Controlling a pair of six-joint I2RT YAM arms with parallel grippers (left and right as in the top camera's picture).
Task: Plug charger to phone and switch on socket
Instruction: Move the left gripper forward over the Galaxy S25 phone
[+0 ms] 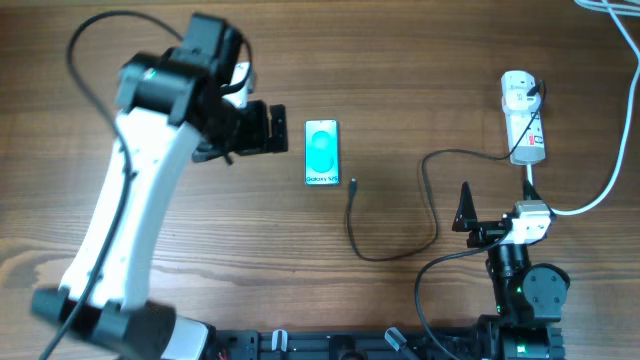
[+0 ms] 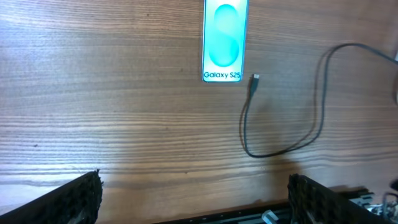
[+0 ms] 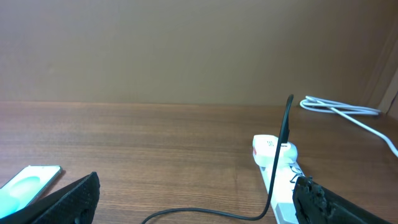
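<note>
The phone [image 1: 321,152] lies flat mid-table with its teal screen up; it also shows in the left wrist view [image 2: 224,40] and at the left edge of the right wrist view [image 3: 25,186]. The charger [image 1: 375,256] is a thin black cable looping from the socket [image 1: 522,120] to a free plug tip [image 2: 254,79] lying just right of the phone's near end, not touching it. The socket also shows in the right wrist view [image 3: 277,155]. My left gripper [image 1: 280,130] is open and empty, left of the phone. My right gripper [image 1: 495,212] is open and empty, just in front of the socket.
A thicker white lead [image 1: 600,200] runs from the socket along the right edge to the back corner, also showing in the right wrist view [image 3: 342,109]. The arm bases and black frame [image 1: 330,345] line the front edge.
</note>
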